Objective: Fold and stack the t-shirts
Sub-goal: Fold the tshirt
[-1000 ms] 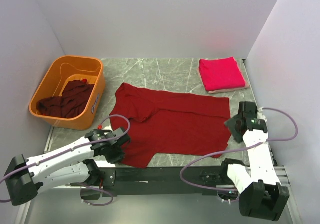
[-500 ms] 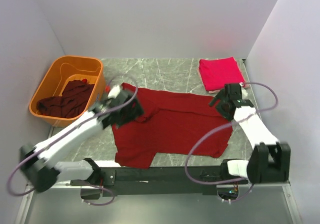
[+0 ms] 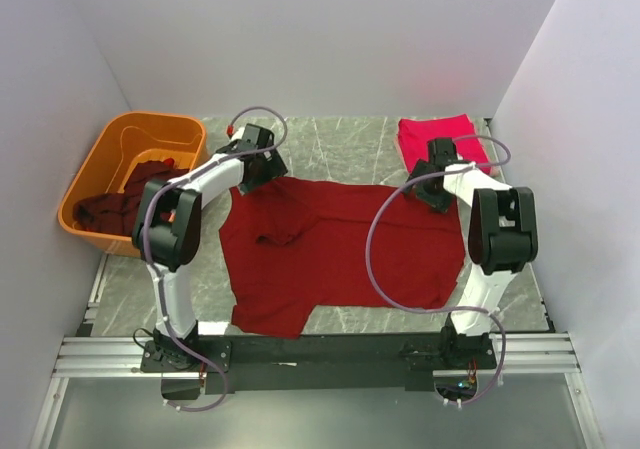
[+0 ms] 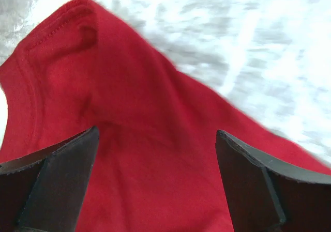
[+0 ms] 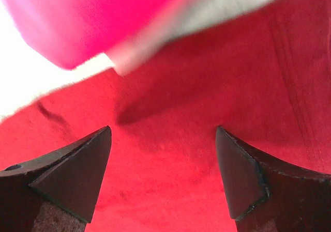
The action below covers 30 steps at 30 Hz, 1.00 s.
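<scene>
A dark red t-shirt (image 3: 340,254) lies spread flat in the middle of the table. My left gripper (image 3: 262,175) hovers open over its far left corner, and in the left wrist view the cloth (image 4: 129,118) fills the gap between the left gripper's (image 4: 158,131) black fingers. My right gripper (image 3: 437,191) is open over the far right corner, with nothing held in the right gripper (image 5: 163,129) above the red cloth (image 5: 207,82). A folded crimson-pink t-shirt (image 3: 440,141) lies at the back right, and its edge (image 5: 88,20) shows just beyond my right fingers.
An orange tub (image 3: 100,164) at the back left holds several crumpled dark maroon shirts (image 3: 125,204). Grey marbled tabletop (image 3: 340,144) shows behind the spread shirt. White walls close in the left, back and right sides.
Both arms have swung from the near left corner and the right edge of the spread shirt out to its far corners. Both sets of jaws have opened wider.
</scene>
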Tool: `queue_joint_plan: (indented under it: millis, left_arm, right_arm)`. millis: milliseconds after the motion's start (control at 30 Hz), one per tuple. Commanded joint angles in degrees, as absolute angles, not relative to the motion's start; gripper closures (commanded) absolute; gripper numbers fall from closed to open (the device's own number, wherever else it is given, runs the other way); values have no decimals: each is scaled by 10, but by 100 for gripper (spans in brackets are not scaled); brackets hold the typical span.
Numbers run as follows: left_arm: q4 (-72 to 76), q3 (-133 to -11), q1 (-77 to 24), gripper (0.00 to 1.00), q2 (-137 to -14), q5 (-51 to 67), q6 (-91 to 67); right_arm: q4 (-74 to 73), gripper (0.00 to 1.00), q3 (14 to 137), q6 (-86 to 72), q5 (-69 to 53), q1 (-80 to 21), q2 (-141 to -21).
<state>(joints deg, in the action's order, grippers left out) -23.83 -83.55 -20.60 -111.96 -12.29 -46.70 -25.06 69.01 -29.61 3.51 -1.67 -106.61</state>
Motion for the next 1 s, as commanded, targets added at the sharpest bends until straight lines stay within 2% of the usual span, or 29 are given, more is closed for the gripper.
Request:
queue_joint_plan:
  millis: [0,267,633,767,967]
  left_arm:
    - [-215,-853,-185,1,-1149,-89,-446]
    - [-179,-823,-128,1,-1203,-57,-444]
    - [-175,-818,-99,0,-1197,-52,-440]
    - [-173,-819,-104,1,-1165,-36,-438]
    - [-186,-814,-131,1,-1099,-60,-425]
  right_arm:
    - [-236,13,735,-260,37,-21,-1100]
    - [-265,13,779,-257,46,-36,-1137]
    - [-306,13,835,-229,66,-56,-1163]
    - [-325,13,835,-232,90,-71,-1115]
    - [-357,12,730,-271,110,-83,-991]
